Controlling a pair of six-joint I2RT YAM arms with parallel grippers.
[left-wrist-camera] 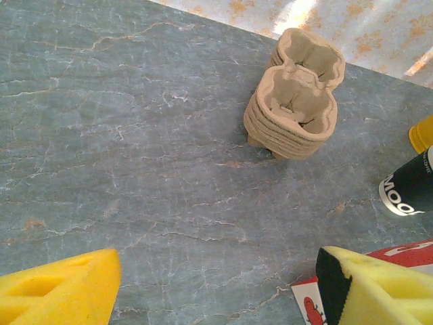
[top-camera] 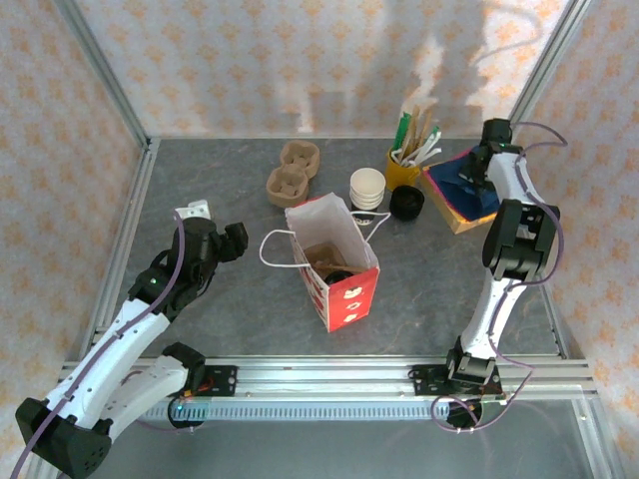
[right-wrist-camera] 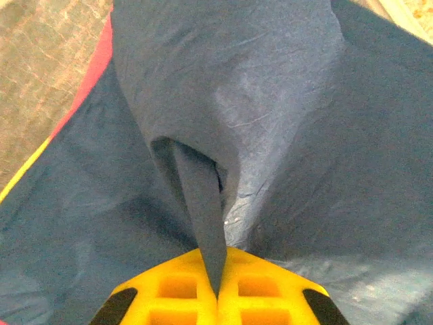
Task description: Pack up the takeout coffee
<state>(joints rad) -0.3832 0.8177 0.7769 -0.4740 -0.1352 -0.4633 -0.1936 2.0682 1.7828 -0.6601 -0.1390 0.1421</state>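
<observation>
On the grey, white-veined tabletop (top-camera: 240,309), fenced by silver aluminium rails (top-camera: 349,371) and backed by pale walls papered with an orange flower pattern (top-camera: 300,60), the goods sit in a loose row at the far side. A stack of brown moulded-cardboard carriers (top-camera: 293,172) stands at the left of that row. Right of it is a stack of small white paper cups (top-camera: 367,185), upright on the table, outside the bag and just behind its far right corner. Beside the stack are a squat black round item (top-camera: 406,204) and a yellow cup of stirrers and cutlery (top-camera: 404,165). The red-and-white paper bag with white cord handles (top-camera: 349,294) stands open mid-table. A single brown cardboard carrier (top-camera: 321,256) lies inside it, next to a dark round shape (top-camera: 337,274) that I cannot make out. At the far right a flat tan tray (top-camera: 444,212) carries a pile of dark blue napkins (top-camera: 469,195).

The left pincer (top-camera: 236,240) hangs over bare table left of the bag, its 2 yellow fingers (left-wrist-camera: 61,291) spread wide with nothing between them. The right pincer (right-wrist-camera: 218,271) is down on the pile, its 2 fingers pressed fully together on 1 raised fold of the top napkin (right-wrist-camera: 223,101).
</observation>
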